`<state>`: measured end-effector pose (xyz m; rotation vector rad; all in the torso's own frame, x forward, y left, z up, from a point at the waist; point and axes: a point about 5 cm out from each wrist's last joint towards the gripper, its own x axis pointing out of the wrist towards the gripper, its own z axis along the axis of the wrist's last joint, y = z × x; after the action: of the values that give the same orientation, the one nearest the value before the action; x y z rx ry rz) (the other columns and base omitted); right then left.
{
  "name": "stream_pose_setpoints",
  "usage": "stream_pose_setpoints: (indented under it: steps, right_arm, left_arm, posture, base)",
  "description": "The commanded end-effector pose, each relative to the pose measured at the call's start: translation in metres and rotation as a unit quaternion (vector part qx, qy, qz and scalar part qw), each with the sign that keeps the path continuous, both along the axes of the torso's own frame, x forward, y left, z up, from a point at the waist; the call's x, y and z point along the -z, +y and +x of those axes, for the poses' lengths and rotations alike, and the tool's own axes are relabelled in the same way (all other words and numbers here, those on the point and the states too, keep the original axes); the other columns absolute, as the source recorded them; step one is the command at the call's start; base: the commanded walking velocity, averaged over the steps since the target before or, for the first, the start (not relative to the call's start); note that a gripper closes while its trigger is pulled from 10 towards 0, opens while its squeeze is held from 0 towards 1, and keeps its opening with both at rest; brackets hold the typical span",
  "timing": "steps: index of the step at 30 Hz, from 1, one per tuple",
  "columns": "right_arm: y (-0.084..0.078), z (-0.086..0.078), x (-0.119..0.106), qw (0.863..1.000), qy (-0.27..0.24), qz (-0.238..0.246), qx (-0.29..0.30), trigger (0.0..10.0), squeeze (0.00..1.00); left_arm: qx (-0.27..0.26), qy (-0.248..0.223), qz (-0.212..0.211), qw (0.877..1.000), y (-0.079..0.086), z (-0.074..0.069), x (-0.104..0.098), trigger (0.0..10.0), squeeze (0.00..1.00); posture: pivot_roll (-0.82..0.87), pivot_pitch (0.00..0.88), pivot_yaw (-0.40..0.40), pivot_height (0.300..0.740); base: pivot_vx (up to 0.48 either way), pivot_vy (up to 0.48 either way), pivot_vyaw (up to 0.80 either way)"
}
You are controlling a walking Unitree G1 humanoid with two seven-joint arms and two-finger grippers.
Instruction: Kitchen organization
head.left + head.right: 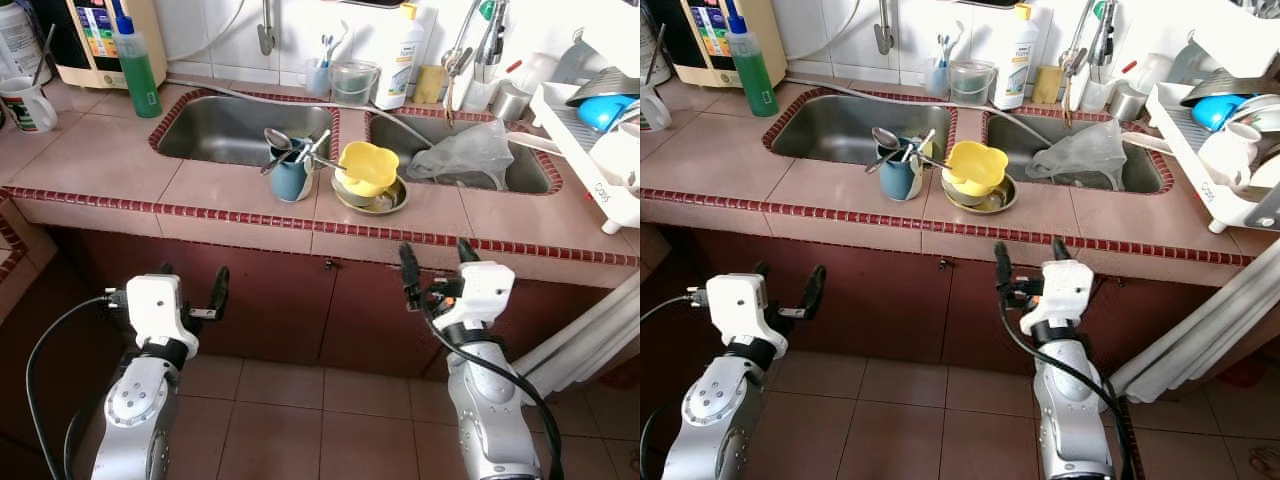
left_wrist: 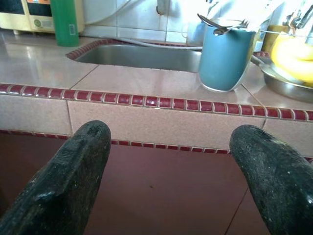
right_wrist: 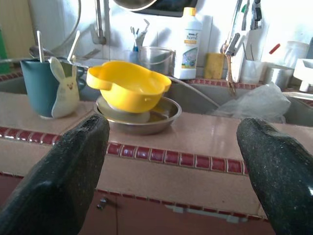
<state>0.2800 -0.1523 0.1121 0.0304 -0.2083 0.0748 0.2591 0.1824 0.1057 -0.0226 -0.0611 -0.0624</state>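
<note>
Left eye view: a pink tiled counter [image 1: 120, 150] with a red mosaic edge crosses the upper half of the frame, with two steel sinks [image 1: 225, 130] sunk into it. On the strip in front of the sinks, at upper centre, stands a blue cup [image 1: 290, 178] full of spoons, and just to its right a yellow bowl [image 1: 366, 166] sits tilted in a shallow steel dish [image 1: 385, 200]. A clear plastic bag [image 1: 465, 152] lies in the right-hand sink. A green bottle [image 1: 136, 62] stands at upper left, a mug [image 1: 26, 104] at the left edge, a white bottle [image 1: 402, 60] against the back wall and a white dish rack [image 1: 590, 140] at upper right. Below the counter edge the left gripper [image 1: 192, 283] hovers at lower left and the right gripper [image 1: 437, 262] at lower centre-right, both released, fingers spread and holding nothing.

Right eye view: the same scene sits slightly further left in the frame.

Left wrist view: the two black fingers [image 2: 73, 176] rise wide apart from the bottom corners; the blue cup stands at upper right on the counter beyond them.

Right wrist view: the spread fingers [image 3: 68, 171] frame the yellow bowl in its steel dish at centre, with the blue cup at the left.
</note>
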Motion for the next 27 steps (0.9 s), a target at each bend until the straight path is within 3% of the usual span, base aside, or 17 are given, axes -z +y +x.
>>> stream_pose_setpoints:
  steps: [1,14,27]
  right_arm:
    - [-0.001,-0.001,-0.005,1.000,-0.010,-0.006,0.004,10.0,0.00]
    - [0.009,0.002,-0.008,0.998,-0.023,-0.045,-0.040,10.0,0.00]
    - [0.012,0.003,-0.007,0.997,-0.022,-0.053,-0.055,10.0,0.00]
  left_arm:
    - [0.011,-0.003,-0.002,1.000,-0.004,-0.002,0.000,10.0,0.00]
    - [0.033,-0.004,0.005,0.999,-0.007,-0.001,-0.001,10.0,0.00]
    - [0.045,-0.010,0.003,0.999,-0.009,0.003,-0.005,10.0,0.00]
  posture:
    - [0.00,0.025,-0.030,0.740]
    - [0.00,0.018,-0.038,0.740]
    - [0.01,0.003,-0.040,0.740]
  base:
    - [0.000,0.000,0.00]
    - [0.000,0.000,0.00]
    - [0.000,0.000,0.00]
